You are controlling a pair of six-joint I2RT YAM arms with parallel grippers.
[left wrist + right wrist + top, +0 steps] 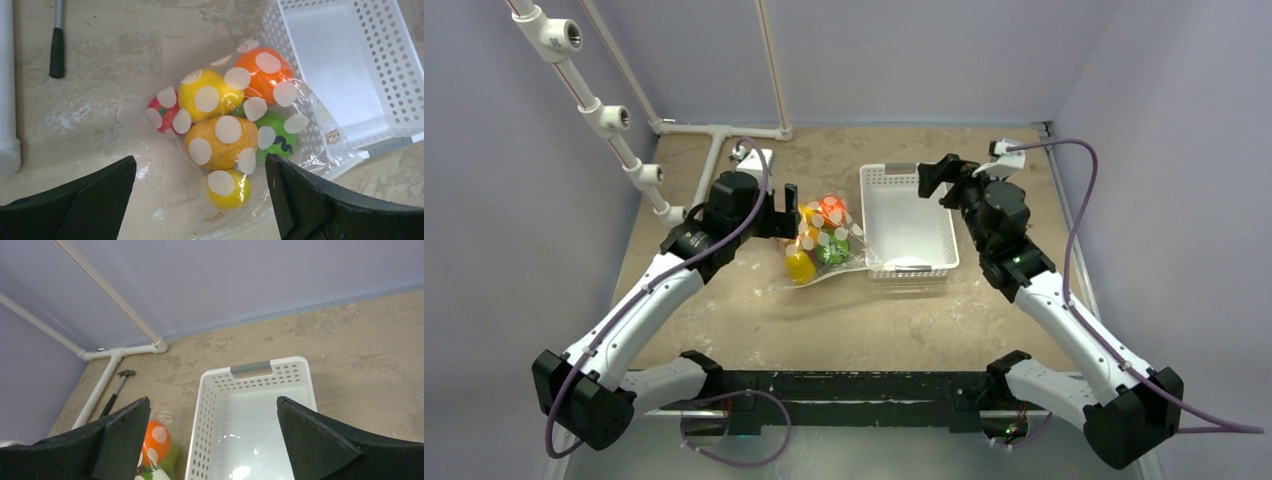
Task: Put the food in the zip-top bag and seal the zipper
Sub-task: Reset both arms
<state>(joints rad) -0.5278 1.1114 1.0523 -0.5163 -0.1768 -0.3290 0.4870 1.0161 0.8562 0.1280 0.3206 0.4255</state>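
L: my left gripper (200, 162) spread over zip-top bag (314, 154) toward far edge | R: my right gripper (212, 401) spread above white basket (200, 430) | risk: tugging slick film rolls toy fruits (220, 142) out, seal fails

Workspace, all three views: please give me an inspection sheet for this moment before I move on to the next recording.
Surface: mottled sandy table top, scuffed.
Job's things: glossy red, yellow, orange and green toy fruits lie inside the clear white-dotted plastic bag. No loose fruit seen. Whether the bag is sealed cannot be told.
Clutter: white slotted plastic basket, nothing in it, touching the bag. A black-handled hammer lies by the pipes.
Grippers: left gripper above the bag, fingers open. Right gripper above the basket, fingers open. Both hold nothing.
Cables: purple cables loop loosely along both arms, away from the bag.
Surroundings: white plastic pipes, lilac walls.
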